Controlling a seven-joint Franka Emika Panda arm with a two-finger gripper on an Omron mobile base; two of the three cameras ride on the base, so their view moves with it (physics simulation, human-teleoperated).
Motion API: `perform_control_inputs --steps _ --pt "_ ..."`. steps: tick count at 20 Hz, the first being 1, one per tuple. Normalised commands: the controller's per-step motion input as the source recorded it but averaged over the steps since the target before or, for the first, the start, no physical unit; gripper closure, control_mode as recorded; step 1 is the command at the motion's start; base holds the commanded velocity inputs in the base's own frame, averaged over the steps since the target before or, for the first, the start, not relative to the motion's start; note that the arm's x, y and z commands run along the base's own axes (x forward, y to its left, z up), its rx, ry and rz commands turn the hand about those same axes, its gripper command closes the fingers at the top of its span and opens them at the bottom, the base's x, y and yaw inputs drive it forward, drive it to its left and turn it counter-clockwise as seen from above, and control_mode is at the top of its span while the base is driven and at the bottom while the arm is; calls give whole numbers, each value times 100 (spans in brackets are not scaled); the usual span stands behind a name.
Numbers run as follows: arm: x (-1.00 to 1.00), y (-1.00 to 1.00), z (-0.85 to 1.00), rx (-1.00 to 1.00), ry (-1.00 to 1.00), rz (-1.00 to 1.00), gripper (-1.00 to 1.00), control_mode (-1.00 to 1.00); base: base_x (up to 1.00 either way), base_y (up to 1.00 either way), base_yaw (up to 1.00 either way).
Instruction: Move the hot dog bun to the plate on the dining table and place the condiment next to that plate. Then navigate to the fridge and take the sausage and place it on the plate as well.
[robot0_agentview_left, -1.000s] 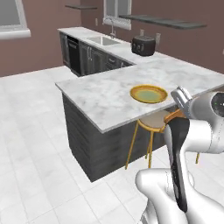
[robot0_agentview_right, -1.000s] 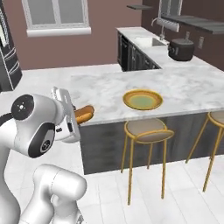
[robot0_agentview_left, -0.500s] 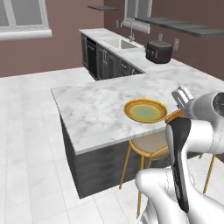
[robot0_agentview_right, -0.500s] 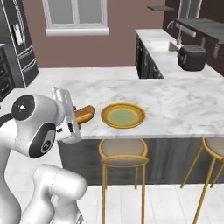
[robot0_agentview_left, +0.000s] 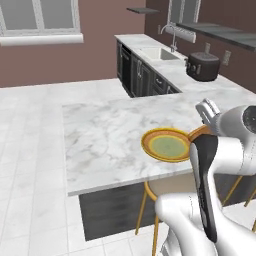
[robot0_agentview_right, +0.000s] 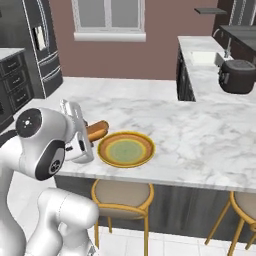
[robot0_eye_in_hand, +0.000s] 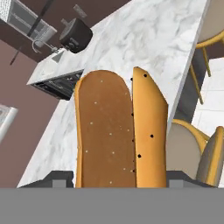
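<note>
Holding: I am gripping the bun (robot0_eye_in_hand: 118, 131) in my claw (robot0_eye_in_hand: 120, 177), jaws closed on its lower end, with its split running lengthwise away from the hand camera.
Claw position: I am carrying the claw (robot0_agentview_right: 82, 135) at the near edge of the table (robot0_agentview_right: 200, 135), just beside the plate (robot0_agentview_right: 126, 149); in the right base view the bun (robot0_agentview_right: 96, 129) is sticking out toward the plate's rim without lying on it.
Bun: I am judging that it is hanging above the marble, not resting on anything; from the left base view just its orange end (robot0_agentview_left: 199, 134) is peeking past my arm next to the plate (robot0_agentview_left: 166, 145).
Plate: it is sitting bare near the table's near edge, above a stool (robot0_agentview_right: 121, 192), with nothing on it.
Table: its marble top (robot0_agentview_left: 105, 135) is showing no bottle around the plate.
Fridge: it is standing well apart, off to the far left in the right base view (robot0_agentview_right: 42, 47), doors shut.
Counter beyond: a dark pot (robot0_agentview_right: 238, 76) is sitting near the sink (robot0_agentview_left: 157, 53), apart from my work.
Progress: I am reckoning I am in the first step; the bun is in hand and close to the plate but not yet set down.
Remaining: I am counting the bun's placing, the ketchup beside the plate, the drive to the fridge, and the sausage onto the plate as all left to do.
Next move: I am judging it calls for a short reach over the rim, then lowering before letting go.
</note>
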Motion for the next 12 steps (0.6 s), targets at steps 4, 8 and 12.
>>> perform_control_inputs --steps 4,8,12 --pt "50 -19 -1 6 5 9 100 -100 50 -17 10" --pt "100 -28 -15 12 26 6 100 -100 0 0 0" --pt "96 0 -26 2 47 -9 100 -100 0 0 0"
